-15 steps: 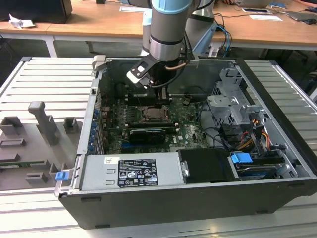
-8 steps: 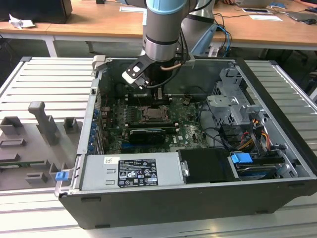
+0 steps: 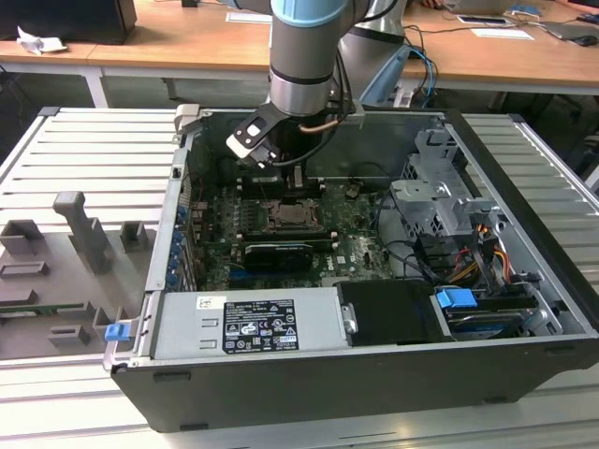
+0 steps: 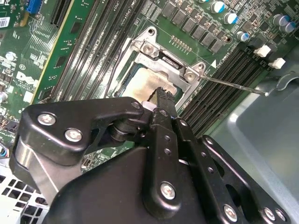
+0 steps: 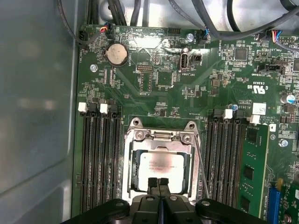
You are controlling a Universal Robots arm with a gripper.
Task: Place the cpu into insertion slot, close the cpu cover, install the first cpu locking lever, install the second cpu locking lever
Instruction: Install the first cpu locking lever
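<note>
End effector (image 5: pixel 159 183): fingers pressed together, gripping nothing, tips at the edge of the cpu (image 5: pixel 161 163); contact not confirmable. Cpu: pale, square, metal-topped, brownish centre, seated in the insertion slot (image 3: pixel 290 217) at mid-frame of the exterior view, framed by the flat-lying silvery cpu cover (image 5: pixel 156 145).

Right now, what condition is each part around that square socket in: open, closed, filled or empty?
cpu: seated in the insertion slot.
cpu cover: down over the cpu.
locking lever: swung out, apparently not latched.
gripper: shut, tips at the cover's edge.
black memory slots: mostly empty.
computer case: side open.
</note>
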